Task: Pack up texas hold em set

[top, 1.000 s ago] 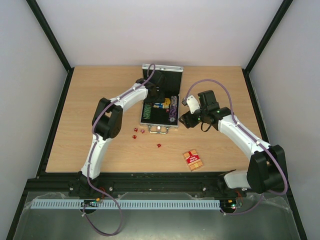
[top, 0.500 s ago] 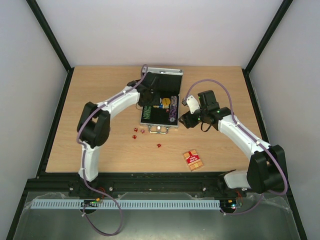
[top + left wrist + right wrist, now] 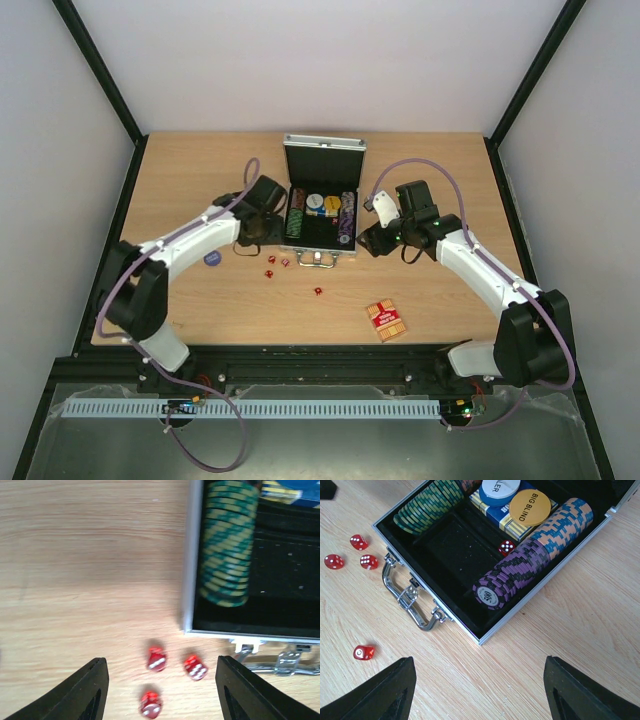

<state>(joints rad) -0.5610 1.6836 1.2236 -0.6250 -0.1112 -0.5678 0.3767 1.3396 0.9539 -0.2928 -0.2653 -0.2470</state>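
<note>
The silver case lies open with its lid upright. It holds green chips, a purple and blue-orange chip row, a yellow disc, a blue disc on a blue deck, and one red die. Three red dice lie on the table at the case's front left corner. My left gripper is open and empty just above them. My right gripper is open and empty by the case's front right corner.
A fourth loose die lies in front of the case handle. The red card deck lies near the front right. A dark blue disc lies on the table beside the left arm.
My left gripper has come out of the case and swung left and toward the front, over the three dice. The case's contents now show. The right arm has not moved.
</note>
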